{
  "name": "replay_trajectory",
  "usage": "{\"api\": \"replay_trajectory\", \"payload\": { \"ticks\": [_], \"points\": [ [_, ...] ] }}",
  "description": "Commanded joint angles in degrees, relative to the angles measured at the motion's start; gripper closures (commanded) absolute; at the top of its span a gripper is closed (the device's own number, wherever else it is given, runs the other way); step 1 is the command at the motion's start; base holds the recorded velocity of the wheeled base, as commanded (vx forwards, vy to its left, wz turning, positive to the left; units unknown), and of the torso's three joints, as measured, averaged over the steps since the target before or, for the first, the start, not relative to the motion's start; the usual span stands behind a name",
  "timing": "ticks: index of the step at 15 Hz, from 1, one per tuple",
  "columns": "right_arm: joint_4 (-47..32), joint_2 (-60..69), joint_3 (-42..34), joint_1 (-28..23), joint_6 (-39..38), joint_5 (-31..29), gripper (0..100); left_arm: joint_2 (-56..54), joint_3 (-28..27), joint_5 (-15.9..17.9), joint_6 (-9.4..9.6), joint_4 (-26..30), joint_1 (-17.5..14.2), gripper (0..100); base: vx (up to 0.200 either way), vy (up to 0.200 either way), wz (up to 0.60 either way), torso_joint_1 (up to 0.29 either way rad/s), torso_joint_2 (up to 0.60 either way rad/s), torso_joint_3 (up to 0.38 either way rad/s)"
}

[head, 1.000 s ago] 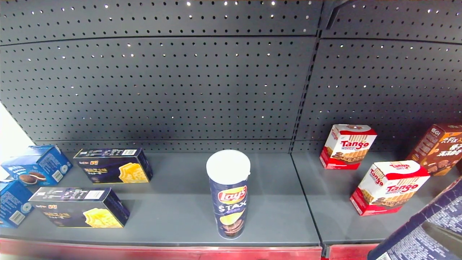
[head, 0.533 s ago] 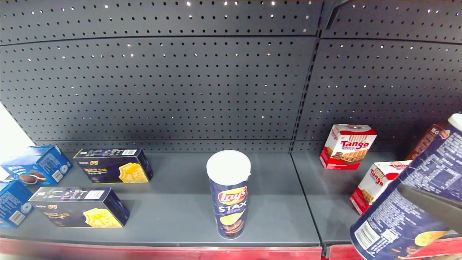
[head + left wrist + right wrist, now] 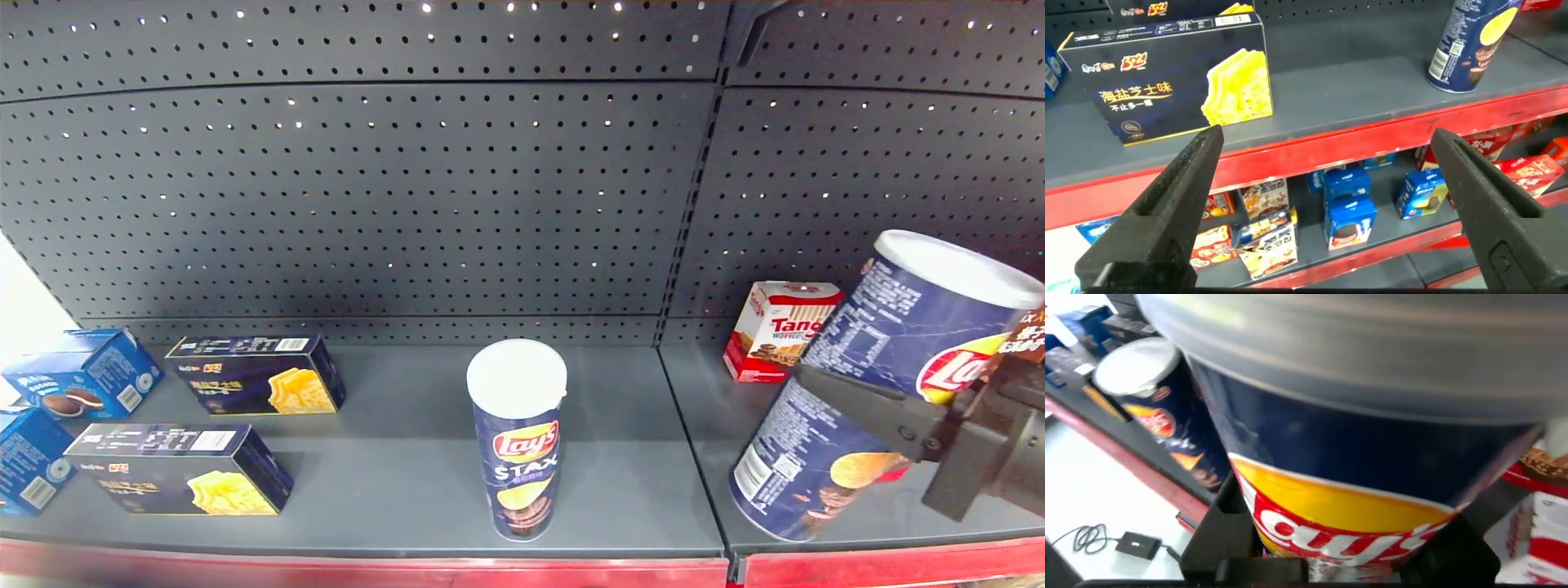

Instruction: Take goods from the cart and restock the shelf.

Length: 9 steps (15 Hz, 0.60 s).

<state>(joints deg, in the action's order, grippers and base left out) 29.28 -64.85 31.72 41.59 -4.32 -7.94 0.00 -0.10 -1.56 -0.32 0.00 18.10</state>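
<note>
At the right edge of the head view we see the right gripper (image 3: 890,408) clamped around a dark blue chip can (image 3: 898,327). The can is tilted, its white lid toward the upper right and its base low over the shelf (image 3: 392,474) near the front edge; we cannot tell whether it touches. It hides part of a red-and-white wafer box (image 3: 771,331) behind it. A second can (image 3: 520,457) stands upright at the frame's centre. The left gripper (image 3: 1324,137) is spread wide and holds nothing, in front of the shelf's red edge, near a dark cracker box (image 3: 1167,77).
</note>
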Motion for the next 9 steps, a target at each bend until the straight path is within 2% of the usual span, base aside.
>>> {"api": "replay_trajectory", "payload": {
  "ticks": [1,4,7,9],
  "points": [
    [1.9,-6.1,0.3,-0.1,-0.4,-0.6,100,0.0,0.0,0.0,-0.03,0.0,0.0,0,0.000,0.000,0.00,0.000,0.00,0.000],
    [8.6,-21.1,9.5,-1.6,-0.8,-4.8,100,0.0,0.0,0.0,-0.03,0.0,0.0,0,0.000,0.000,0.00,0.000,0.00,0.000],
    [11.4,-31.6,17.9,-1.5,-0.7,-6.8,100,0.0,0.0,0.0,-0.03,0.0,0.0,0,0.000,0.000,0.00,0.000,0.00,0.000],
    [13.3,-38.8,25.8,-2.1,-0.5,-11.0,100,0.0,0.0,0.0,-0.03,0.0,0.0,0,0.000,0.000,0.00,0.000,0.00,0.000]
  ]
}}
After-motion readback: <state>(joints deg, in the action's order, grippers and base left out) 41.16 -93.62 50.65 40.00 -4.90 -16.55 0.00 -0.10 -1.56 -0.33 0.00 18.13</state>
